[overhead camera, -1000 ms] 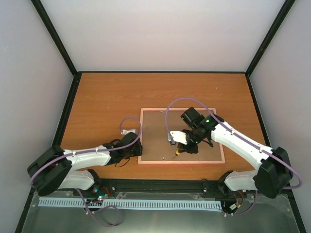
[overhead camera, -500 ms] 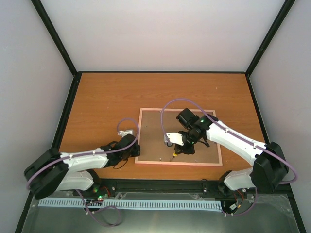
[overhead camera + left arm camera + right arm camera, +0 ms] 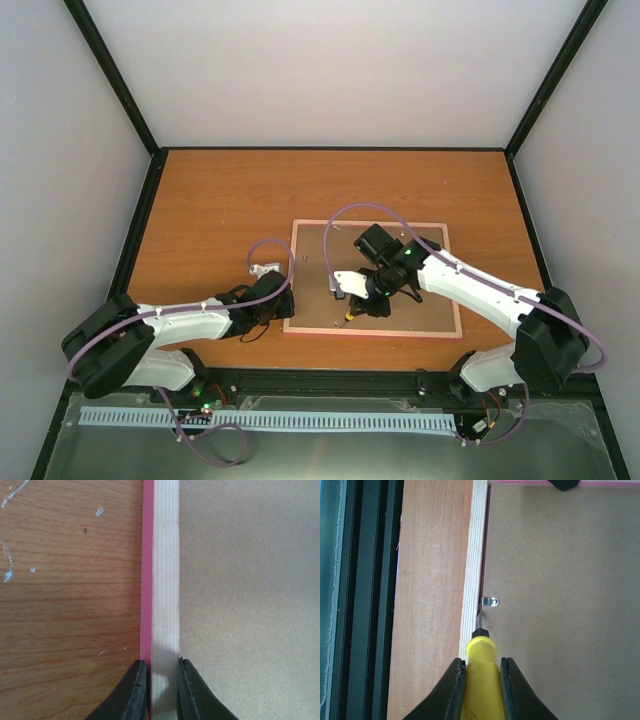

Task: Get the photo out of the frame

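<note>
1 wood table point(image 3: 220, 200), grey walls point(image 3: 330, 70), L jaws clamp frame point(image 3: 165, 580) rail, R jaws clamp screwdriver point(image 3: 481, 680)

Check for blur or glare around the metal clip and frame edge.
Right wrist: small silver metal clip sharp, no glare; yellow-handled screwdriver likewise. Left wrist: pale wooden pink-edged frame rail crisp, evenly lit. Top external: diffuse light, no glare.

Frame point(image 3: 420, 334): one, back side up.
Backing panel point(image 3: 312, 268): one, set within the frame.
Metal clips point(image 3: 491, 601): several seen, one of them on the panel beside the frame's near rail.
Screwdriver point(image 3: 481, 675): one, yellow-handled, above that same rail.
Grippers: two. The left gripper point(image 3: 162, 667) is at the frame's left rail, the right gripper point(image 3: 482, 666) above its near rail.
Table point(image 3: 220, 200): one, beneath the frame.
</note>
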Tool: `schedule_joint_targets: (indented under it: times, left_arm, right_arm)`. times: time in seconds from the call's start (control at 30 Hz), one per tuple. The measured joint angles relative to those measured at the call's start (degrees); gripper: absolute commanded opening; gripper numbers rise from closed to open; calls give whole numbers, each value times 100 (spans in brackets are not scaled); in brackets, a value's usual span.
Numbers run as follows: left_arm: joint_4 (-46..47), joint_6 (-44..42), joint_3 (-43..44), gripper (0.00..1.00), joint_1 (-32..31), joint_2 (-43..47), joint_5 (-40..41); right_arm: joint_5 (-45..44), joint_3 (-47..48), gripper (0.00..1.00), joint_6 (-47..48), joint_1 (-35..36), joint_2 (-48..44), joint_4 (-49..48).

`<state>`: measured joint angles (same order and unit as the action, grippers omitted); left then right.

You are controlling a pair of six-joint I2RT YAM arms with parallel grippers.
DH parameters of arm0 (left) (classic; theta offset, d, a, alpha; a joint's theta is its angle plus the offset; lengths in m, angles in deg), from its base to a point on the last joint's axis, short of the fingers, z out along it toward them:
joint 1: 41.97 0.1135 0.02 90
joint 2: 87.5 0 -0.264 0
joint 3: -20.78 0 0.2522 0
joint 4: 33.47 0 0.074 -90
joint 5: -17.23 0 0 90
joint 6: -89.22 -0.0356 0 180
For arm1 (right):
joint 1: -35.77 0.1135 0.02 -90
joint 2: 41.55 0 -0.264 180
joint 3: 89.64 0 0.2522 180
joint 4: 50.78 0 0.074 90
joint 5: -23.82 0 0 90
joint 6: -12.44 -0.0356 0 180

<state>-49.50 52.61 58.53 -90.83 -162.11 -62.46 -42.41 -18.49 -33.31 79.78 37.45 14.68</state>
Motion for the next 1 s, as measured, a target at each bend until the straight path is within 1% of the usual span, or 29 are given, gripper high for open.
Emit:
schedule_joint_targets:
  times: [0.63,1.0]
  left_arm:
    - [4,0,0,1,0,0,-2]
    - [15,0,-9,1,0,2,-2]
  right_arm:
    - [81,59,3,-321,221,291,-479]
    - [-138,225,3,-518,302,404,-380]
